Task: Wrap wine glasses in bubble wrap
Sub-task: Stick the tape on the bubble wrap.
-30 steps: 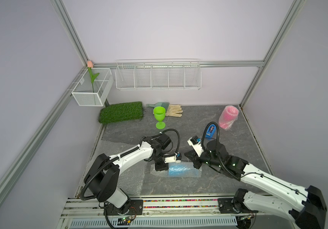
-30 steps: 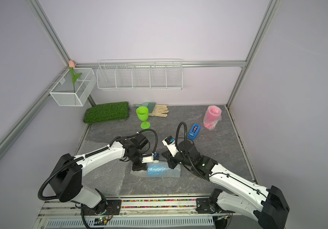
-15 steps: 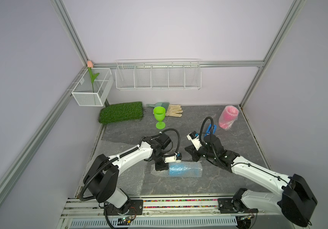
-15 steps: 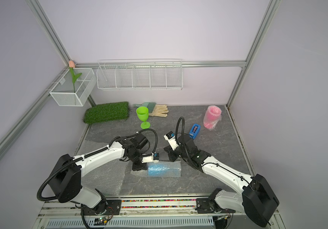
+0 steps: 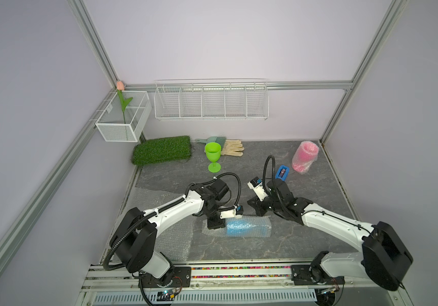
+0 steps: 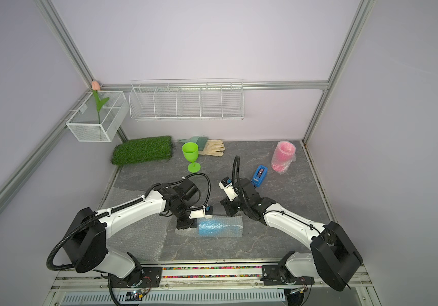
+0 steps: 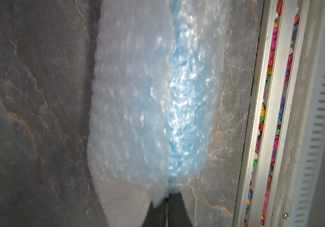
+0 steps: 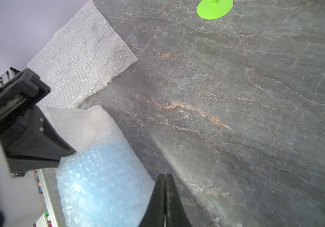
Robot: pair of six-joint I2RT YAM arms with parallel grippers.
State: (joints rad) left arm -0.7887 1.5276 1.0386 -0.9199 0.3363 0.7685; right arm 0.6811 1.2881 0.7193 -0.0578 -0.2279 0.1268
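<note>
Clearly the sky-blue plastic stemmed goblet (image 5: 240, 228) is the piece in hand. It lies on its side near the front middle of the dark grey stone-patterned surface (image 5: 318, 190), rolled inside a clear dotted bubble wrap sheet (image 5: 261, 225) whose ends overhang it. The left claw (image 5: 219, 224) is closed narrow on the loose wrap at the roll's left end, apparently to keep the roll from springing open. The right claw (image 8: 165, 177) is pressed shut with nothing between its tips. It hangs just beyond the far right part of the roll, apart from it. My guess is that it is free to fetch the small blue plastic tape dispenser (image 5: 282, 172), which stands a little farther off to the right.

At the far right a hot-pink goblet bundled in bubble wrap (image 5: 305, 156) stands upright, seemingly finished and parked out of the way. The lime-green plastic goblet (image 5: 213, 152) stands bare at the far middle, waiting. Flat spare bubble wrap sheets (image 5: 178, 243) lie at the near left under the left arm, within reach.

No brand, label or writing can be read anywhere; the dispenser's face is too small to tell.
</note>
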